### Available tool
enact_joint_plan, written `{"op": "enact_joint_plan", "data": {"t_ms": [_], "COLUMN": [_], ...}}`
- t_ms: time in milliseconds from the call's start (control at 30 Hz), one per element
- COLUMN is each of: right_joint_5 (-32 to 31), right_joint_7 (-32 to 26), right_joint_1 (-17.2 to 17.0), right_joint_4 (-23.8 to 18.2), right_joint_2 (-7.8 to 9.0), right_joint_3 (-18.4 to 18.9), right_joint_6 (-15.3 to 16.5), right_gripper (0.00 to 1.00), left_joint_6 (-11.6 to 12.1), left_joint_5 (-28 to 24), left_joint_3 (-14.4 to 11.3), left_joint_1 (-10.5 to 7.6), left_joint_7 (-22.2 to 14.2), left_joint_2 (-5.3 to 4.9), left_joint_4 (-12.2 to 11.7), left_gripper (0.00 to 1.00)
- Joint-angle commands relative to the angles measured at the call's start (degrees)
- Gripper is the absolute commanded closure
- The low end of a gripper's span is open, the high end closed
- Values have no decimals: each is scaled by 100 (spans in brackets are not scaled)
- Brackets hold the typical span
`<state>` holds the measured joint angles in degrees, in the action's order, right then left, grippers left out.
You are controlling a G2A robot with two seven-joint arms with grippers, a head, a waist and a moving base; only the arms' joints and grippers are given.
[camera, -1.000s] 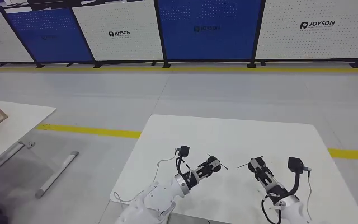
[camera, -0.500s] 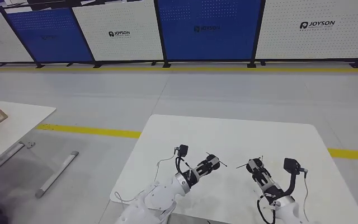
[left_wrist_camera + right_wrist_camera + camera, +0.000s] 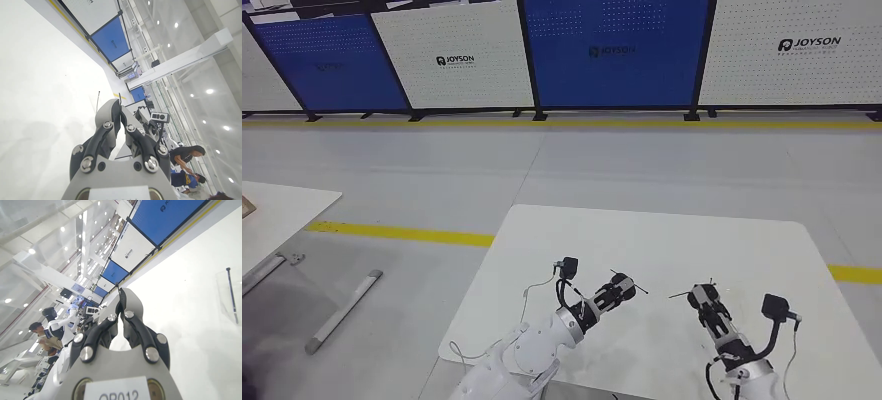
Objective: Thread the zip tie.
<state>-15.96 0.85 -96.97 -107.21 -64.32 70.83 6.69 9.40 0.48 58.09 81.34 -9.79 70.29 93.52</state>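
My left gripper (image 3: 624, 289) hovers well above the white table (image 3: 662, 235), shut on a thin black zip tie (image 3: 640, 292) whose tip (image 3: 119, 97) pokes out past the closed gripper (image 3: 119, 103). A little to its right, my right gripper (image 3: 701, 294) is shut on another black zip tie strip (image 3: 678, 295), its small end (image 3: 117, 284) showing above the closed gripper (image 3: 121, 293). The two grippers face each other with a gap between them. A longer black strip with a head (image 3: 98, 102) (image 3: 231, 294) shows off to one side; I cannot tell whether it lies on the table.
The table's far half is bare white surface. A thin cable (image 3: 532, 292) runs along the left arm near the table's left edge. Blue and white partition panels (image 3: 617, 50) stand across the floor behind a yellow line.
The right arm drifted slightly left, then back right and a little nearer. The left gripper edged a touch left. Both stay shut on their strips.
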Motion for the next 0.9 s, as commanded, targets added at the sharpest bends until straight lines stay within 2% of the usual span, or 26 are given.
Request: {"op": "enact_joint_plan", "data": {"t_ms": [0, 133, 433, 733, 867], "right_joint_5": [-119, -264, -150, -553, -614], "right_joint_7": [184, 296, 245, 863, 938], "right_joint_1": [-48, 27, 42, 310, 314], "right_joint_4": [32, 89, 85, 287, 303], "right_joint_2": [-19, -65, -75, -240, -254], "right_joint_3": [-77, -234, -248, -739, -780], "right_joint_6": [83, 68, 80, -363, -393], "right_gripper": [100, 100, 100, 100, 100], "left_joint_6": [0, 0, 0, 0, -9], "left_joint_5": [0, 0, 0, 0, 15], "left_joint_3": [0, 0, 0, 0, -6], "left_joint_1": [0, 0, 0, 0, 3], "left_joint_7": [0, 0, 0, 0, 31], "left_joint_2": [0, 0, 0, 0, 2], "left_joint_4": [0, 0, 0, 0, -1], "left_gripper": [100, 100, 100, 100, 100]}}
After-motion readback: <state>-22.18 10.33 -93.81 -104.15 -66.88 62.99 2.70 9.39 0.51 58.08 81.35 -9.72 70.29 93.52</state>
